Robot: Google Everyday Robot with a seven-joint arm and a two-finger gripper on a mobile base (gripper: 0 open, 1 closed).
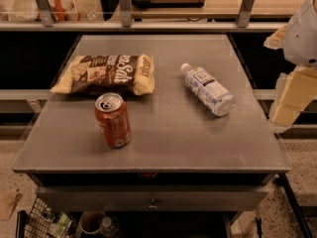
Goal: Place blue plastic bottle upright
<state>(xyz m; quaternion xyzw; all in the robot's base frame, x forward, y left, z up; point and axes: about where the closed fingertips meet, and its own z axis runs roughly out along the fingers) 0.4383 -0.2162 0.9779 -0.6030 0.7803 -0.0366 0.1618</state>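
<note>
The blue plastic bottle lies on its side on the grey metal table, right of centre. Its white cap points to the far left and its base to the near right. It is a small clear bottle with a white-and-blue label. My gripper hangs at the right edge of the view, beyond the table's right side, to the right of the bottle and apart from it. It holds nothing that I can see.
A red soda can stands upright at the front left. A chip bag lies flat behind it. A shelf rail with metal posts runs along the back. A drawer sits under the table front.
</note>
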